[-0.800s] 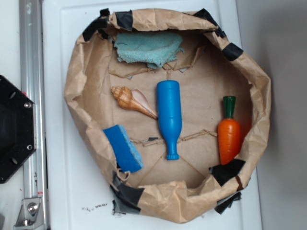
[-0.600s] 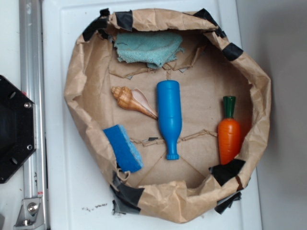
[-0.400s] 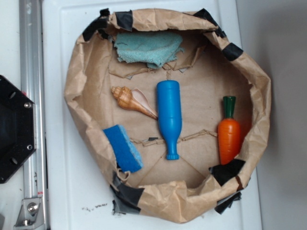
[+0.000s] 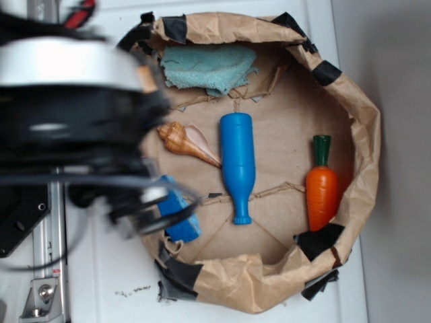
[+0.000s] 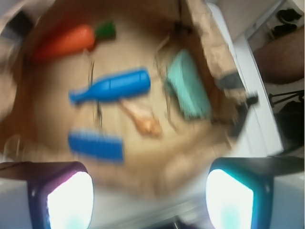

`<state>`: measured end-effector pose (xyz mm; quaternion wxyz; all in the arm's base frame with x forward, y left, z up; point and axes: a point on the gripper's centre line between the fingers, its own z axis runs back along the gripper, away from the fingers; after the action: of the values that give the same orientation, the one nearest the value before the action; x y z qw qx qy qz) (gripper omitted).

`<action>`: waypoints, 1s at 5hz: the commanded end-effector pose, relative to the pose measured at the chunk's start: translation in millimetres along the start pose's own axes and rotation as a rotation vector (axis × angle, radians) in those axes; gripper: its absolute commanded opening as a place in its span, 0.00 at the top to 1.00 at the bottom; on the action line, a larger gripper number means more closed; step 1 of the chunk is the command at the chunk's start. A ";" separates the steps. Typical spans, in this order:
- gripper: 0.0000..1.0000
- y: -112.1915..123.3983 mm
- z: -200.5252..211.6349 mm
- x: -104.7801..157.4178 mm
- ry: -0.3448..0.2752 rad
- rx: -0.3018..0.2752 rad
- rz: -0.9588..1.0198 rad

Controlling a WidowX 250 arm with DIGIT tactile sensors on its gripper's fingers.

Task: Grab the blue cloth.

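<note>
The blue cloth [image 4: 207, 67] lay bunched at about twelve o'clock inside the paper-lined basin [image 4: 357, 134], pressed close against the crumpled rim there, with its ragged lower edge resting on the liner. Toward the centre lay the seashell [image 4: 185, 142] and the blue bottle [image 4: 237, 165], the bottle's base pointing at the cloth, and the blue sponge [image 4: 176, 215] sat at about seven o'clock, half hidden by the arm. The carrot [image 4: 321, 187] lay apart at three o'clock. The hand [image 5: 150, 193] hung high over the nine o'clock side, blurred with motion, its fingers [image 5: 69, 195] set wide apart with nothing between them. The likeliest trouble seemed a descent too near the rim, where a finger might catch the paper wall and drag the liner rather than the cloth. A shallow pinch might also take only a loose fringe, and a drift toward the centre risked knocking the bottle or shell, while the sponge's similar colour invited a mistaken pick.
</note>
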<state>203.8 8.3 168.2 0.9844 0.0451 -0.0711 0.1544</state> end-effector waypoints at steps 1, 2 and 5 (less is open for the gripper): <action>0.00 34.1 -61.8 30.2 -0.021 0.027 0.459; 0.00 41.1 -102.9 35.7 0.038 0.017 0.565; 0.00 70.2 -116.7 37.2 -0.035 0.136 0.722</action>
<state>238.4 83.5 48.3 0.8751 0.0906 -0.0589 0.4717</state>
